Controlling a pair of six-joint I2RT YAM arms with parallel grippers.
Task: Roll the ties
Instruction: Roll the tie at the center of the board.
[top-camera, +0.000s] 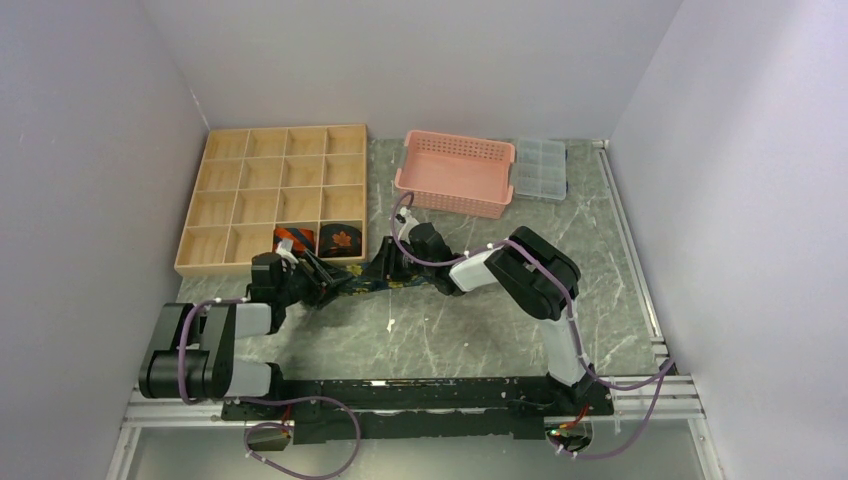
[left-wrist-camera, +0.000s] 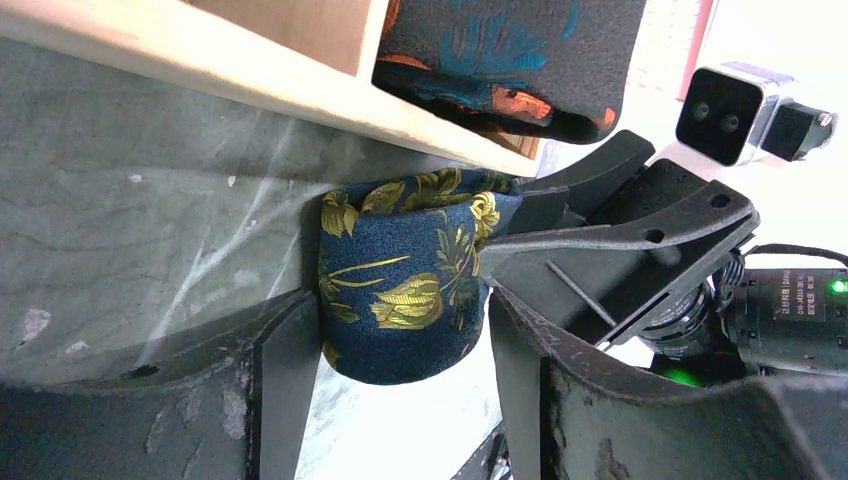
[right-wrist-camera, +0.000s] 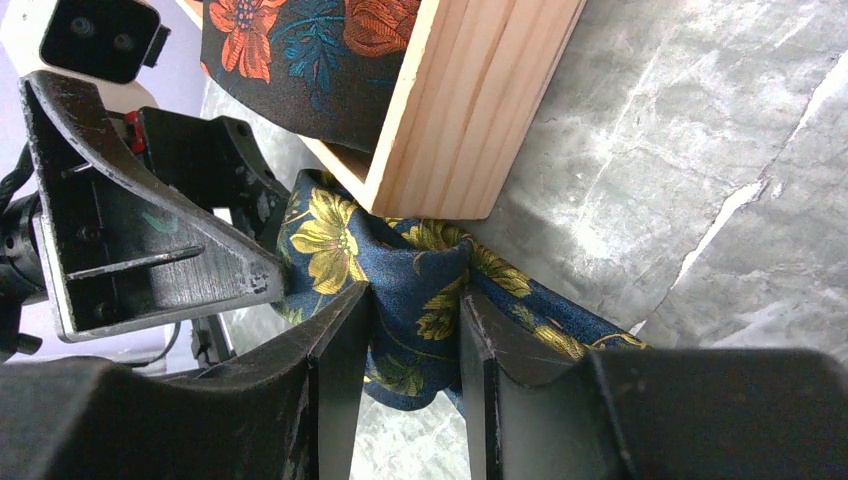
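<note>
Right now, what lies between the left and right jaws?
The top view shows the navy tie with yellow flowers spanning them, rolled end in the left jaws, a fold in the right jaws.

Top view: we can make out print on dark blue yellow-floral fabric tie (top-camera: 360, 283) btw left gripper (top-camera: 328, 285) & right gripper (top-camera: 388, 268). Same for orange-and-black striped fabric tie (top-camera: 293, 240): stripes visible in the tray. Wrist views: black fabric tie w/ orange leaf motif (left-wrist-camera: 510, 50) cut by top edge; floral tie's tail lost under right fingers (right-wrist-camera: 520, 350).
</note>
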